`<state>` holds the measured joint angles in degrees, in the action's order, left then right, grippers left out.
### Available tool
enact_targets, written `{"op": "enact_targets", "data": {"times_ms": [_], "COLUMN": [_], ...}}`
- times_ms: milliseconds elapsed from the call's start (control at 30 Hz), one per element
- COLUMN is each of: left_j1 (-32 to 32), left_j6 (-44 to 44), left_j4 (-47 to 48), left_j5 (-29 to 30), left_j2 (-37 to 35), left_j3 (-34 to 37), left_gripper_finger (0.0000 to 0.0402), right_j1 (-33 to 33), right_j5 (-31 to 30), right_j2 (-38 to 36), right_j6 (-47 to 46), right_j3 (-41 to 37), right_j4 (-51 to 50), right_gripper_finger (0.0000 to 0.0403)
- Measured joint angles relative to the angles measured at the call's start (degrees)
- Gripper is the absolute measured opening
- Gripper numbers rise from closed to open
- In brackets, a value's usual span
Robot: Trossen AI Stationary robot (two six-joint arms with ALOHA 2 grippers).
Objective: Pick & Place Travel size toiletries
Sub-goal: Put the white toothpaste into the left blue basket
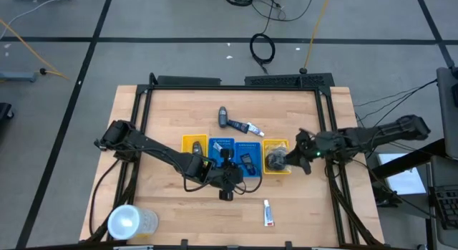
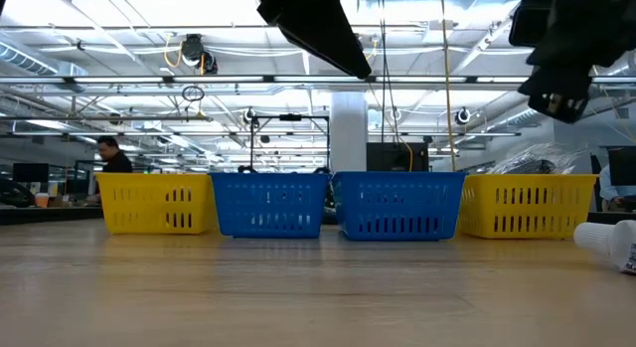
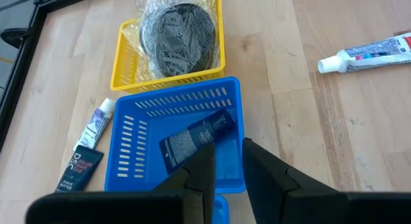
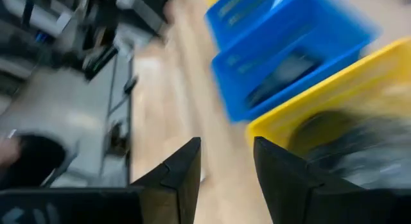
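With the right gripper [image 1: 295, 156] standing empty, fingers apart, beside the yellow tray [image 1: 278, 157] right of centre holding a mesh puff [image 1: 275, 160], a low retreat could snag the tray rim. Left gripper [image 1: 227, 180] narrow, apparently empty.

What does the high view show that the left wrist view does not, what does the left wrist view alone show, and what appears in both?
Only the high view shows the clear cup at the table's near left corner, both arms, the left yellow tray and all four trays in a row.

Only the left wrist view shows the print on the dark tube lying in the blue tray, and the puff's clear wrapping.

Both show that blue tray, the yellow tray holding the puff, and the white tube on bare wood.
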<state>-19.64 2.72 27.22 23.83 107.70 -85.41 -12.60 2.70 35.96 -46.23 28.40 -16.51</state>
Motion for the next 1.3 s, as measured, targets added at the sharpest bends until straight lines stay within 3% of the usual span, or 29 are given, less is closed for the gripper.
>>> {"op": "enact_targets", "data": {"times_ms": [367, 567, 700, 967, 1100, 1300], "left_j1": [0.0, 0.0, -0.3, -1.6, -2.4, -4.1], "left_j6": [1.3, 3.6, 4.8, 6.3, 7.0, 9.9], "left_j4": [0.0, 0.1, 0.1, 0.6, 1.8, 7.2], "left_j5": [0.0, 0.0, 0.0, 0.0, 0.0, 0.1], "left_j2": [0.0, 0.0, 0.0, 0.0, 0.0, 0.0], "left_j3": [0.0, 0.0, 0.0, 0.0, 0.0, 0.0], "left_gripper_finger": [0.0077, 0.0077, 0.0077, 0.0077, 0.0077, 0.0077], "right_j1": [-15.1, -20.4, -23.8, -27.3, -27.7, -27.2], "right_j5": [-0.4, -4.3, -6.1, -7.1, -4.3, -2.7], "right_j2": [18.9, 25.9, 31.1, 43.2, 49.4, 53.7], "right_j6": [-6.5, -13.4, -12.8, -12.8, -11.5, -11.6], "right_j3": [0.0, 0.3, 4.1, 19.1, 27.5, 35.8], "right_j4": [19.7, 23.1, 27.3, 19.3, 15.5, 2.6], "right_gripper_finger": [0.0134, 0.0134, 0.0133, 0.0103, 0.0092, 0.0088]}}
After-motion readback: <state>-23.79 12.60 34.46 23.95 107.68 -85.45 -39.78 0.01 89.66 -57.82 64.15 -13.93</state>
